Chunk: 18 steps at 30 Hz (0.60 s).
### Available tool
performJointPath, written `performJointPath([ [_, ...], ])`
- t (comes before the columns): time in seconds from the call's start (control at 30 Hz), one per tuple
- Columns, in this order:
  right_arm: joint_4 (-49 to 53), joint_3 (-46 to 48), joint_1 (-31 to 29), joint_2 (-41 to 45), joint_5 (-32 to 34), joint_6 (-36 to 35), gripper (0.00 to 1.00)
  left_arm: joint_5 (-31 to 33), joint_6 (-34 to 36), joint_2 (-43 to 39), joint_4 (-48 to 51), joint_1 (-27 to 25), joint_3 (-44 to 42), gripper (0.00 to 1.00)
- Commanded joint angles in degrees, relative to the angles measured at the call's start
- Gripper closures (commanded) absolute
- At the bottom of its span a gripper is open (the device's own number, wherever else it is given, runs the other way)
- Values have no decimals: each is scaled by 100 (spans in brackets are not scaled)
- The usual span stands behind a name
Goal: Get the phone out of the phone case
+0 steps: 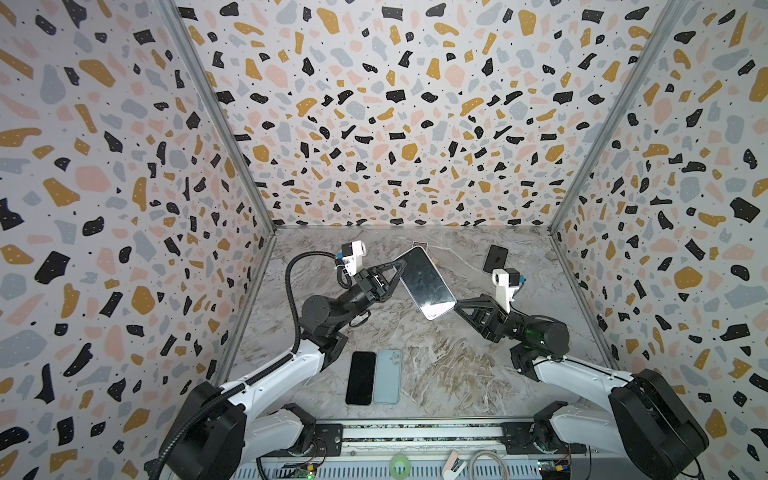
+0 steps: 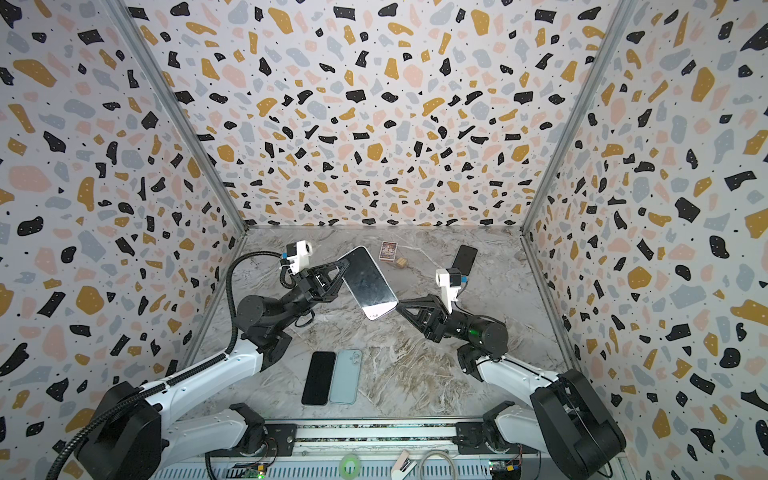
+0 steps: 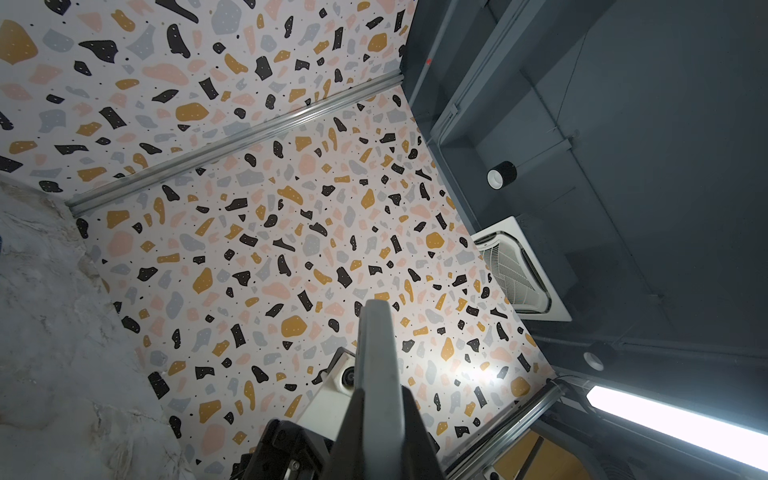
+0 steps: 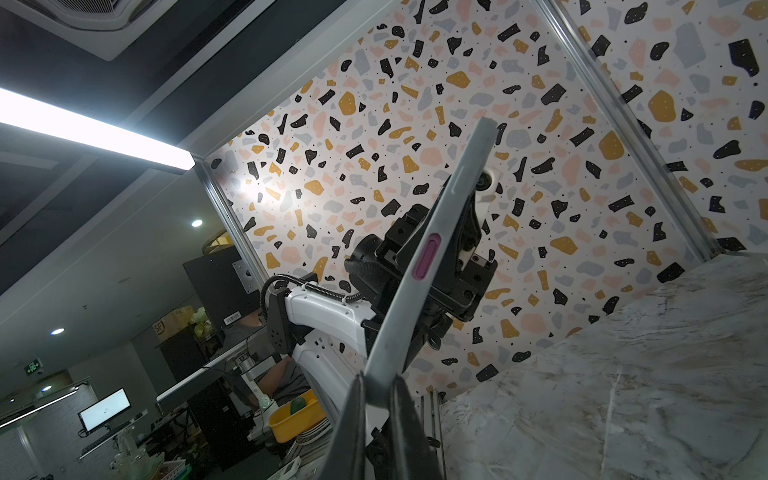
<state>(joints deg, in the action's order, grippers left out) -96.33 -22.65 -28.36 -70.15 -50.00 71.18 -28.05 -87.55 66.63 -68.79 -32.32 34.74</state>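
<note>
A phone [image 1: 426, 282] [image 2: 370, 282] with a glossy dark screen sits in a light grey phone case [image 4: 424, 291] that has a pink side button. Both arms hold it tilted in the air above the marble table [image 1: 457, 365], screen up. My left gripper [image 1: 401, 270] [image 2: 344, 270] [image 3: 376, 399] is shut on the case's long left edge near its far end. My right gripper [image 1: 455, 306] [image 2: 398, 306] [image 4: 376, 382] is shut on the near right corner. In the left wrist view only the case's grey edge [image 3: 376, 353] shows between the fingers.
A black phone [image 1: 360, 377] and a pale blue phone case [image 1: 387, 376] lie side by side near the table's front. Another dark phone [image 1: 495, 258] lies at the back right. A small card box [image 2: 388, 251] and a wooden cube [image 2: 401, 262] sit at the back.
</note>
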Motion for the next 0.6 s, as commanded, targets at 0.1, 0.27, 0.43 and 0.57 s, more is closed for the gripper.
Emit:
performJointPath([
  [0.1, -790, -337, 151, -533, -137, 327, 93, -394, -823, -171, -1610, -288, 508, 100],
  [0.27, -903, -591, 151, -680, -209, 441, 93, -411, -878, -33, -1614, -371, 792, 100],
  [0.43, -682, -969, 156, -672, -304, 411, 93, -446, -882, 118, -1421, -382, 1107, 100],
  [0.57, -389, -1381, 170, -693, -394, 362, 93, -460, -899, 318, -1307, -450, 1401, 100],
])
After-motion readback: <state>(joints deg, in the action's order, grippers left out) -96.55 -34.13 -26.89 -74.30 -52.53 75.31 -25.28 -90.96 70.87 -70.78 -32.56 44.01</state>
